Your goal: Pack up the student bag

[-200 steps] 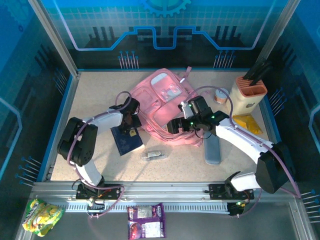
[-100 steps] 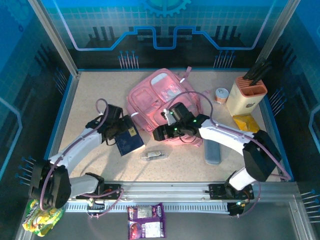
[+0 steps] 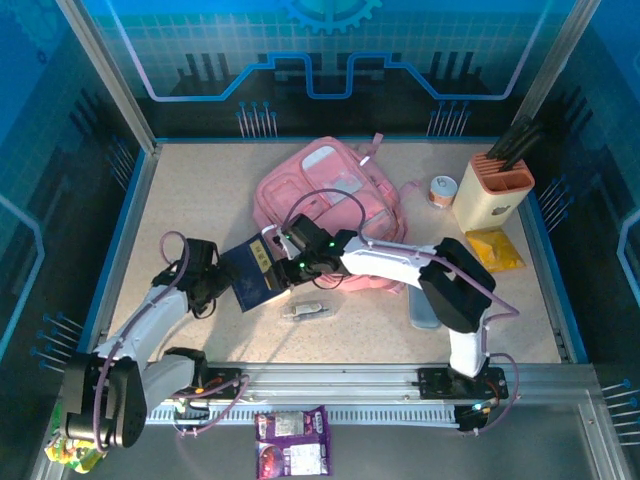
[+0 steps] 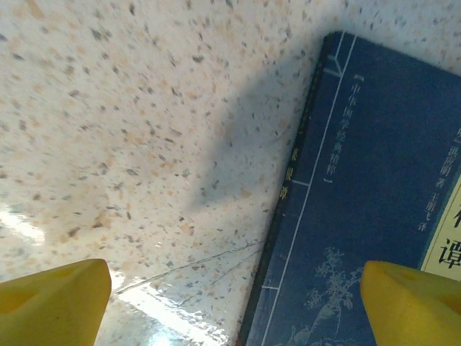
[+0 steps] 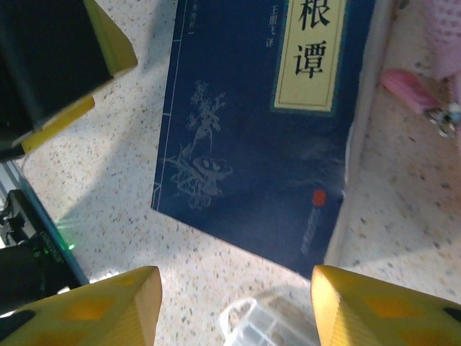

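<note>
The student bag (image 3: 325, 200) is a pink backpack lying flat at the back middle of the table. In front of it lies a dark blue book (image 3: 258, 281) with a cream title label. My left gripper (image 3: 205, 281) stands open at the book's left edge. In the left wrist view one of its fingers is over the table and the other over the book (image 4: 360, 216), left gripper (image 4: 230, 310). My right gripper (image 3: 287, 268) hovers open over the book's (image 5: 266, 144) near corner, right gripper (image 5: 234, 310), with nothing between its yellow fingertips (image 5: 389, 310).
A small clear plastic item (image 3: 303, 311) (image 5: 266, 324) lies just in front of the book. A grey case (image 3: 425, 305) sits to the right. At the back right are a tape roll (image 3: 441, 190), a pen holder (image 3: 493, 190) and a yellow packet (image 3: 495, 248). Snack packs (image 3: 292, 440) lie off the table.
My right arm swung left from the bag to above the book, its jaws narrowing. My left gripper drew back to the left, off the book to its left edge.
</note>
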Robot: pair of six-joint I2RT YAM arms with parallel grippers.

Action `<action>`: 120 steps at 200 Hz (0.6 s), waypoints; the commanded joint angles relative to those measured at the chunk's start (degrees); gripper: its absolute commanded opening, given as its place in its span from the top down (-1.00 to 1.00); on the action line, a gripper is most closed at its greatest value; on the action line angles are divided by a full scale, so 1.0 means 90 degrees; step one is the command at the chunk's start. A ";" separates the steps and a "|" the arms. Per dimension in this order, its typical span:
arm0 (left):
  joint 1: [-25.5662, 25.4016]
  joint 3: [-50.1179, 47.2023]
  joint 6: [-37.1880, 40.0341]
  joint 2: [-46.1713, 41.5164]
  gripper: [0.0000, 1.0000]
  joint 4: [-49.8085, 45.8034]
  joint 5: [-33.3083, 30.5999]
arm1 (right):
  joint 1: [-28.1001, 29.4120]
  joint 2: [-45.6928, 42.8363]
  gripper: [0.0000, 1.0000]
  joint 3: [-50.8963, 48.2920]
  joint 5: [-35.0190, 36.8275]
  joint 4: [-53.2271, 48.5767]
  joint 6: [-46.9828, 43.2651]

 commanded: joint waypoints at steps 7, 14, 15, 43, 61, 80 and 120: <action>0.0057 -0.0106 -0.0051 0.0271 -0.75 0.0696 0.0596 | 0.0096 0.0471 -0.16 0.0517 0.0249 -0.0258 -0.0069; 0.0057 -0.0113 -0.0019 0.0331 -0.73 0.0777 0.0656 | 0.0097 0.0573 -0.16 0.0596 0.0312 -0.0291 -0.0071; 0.0057 -0.0115 -0.0016 0.0339 -0.73 0.0793 0.0673 | 0.0099 0.0588 -0.16 0.0609 0.0319 -0.0300 -0.0076; 0.0048 -0.0233 -0.0083 0.0503 -0.61 0.1187 0.1000 | 0.0103 0.0899 -0.19 0.0967 0.0546 -0.0565 -0.0115; 0.0040 -0.0320 -0.0106 0.0529 -0.54 0.1439 0.1258 | 0.0158 0.0955 -0.24 0.1024 0.1017 -0.0798 -0.0178; 0.0028 -0.0282 -0.0092 0.0487 -0.51 0.1350 0.1275 | 0.0160 0.1007 -0.28 0.0958 0.1304 -0.0933 -0.0159; 0.0018 -0.0307 -0.0056 0.0352 -0.50 0.1280 0.1137 | 0.0246 0.1238 -0.30 0.1021 0.0805 -0.0860 -0.0087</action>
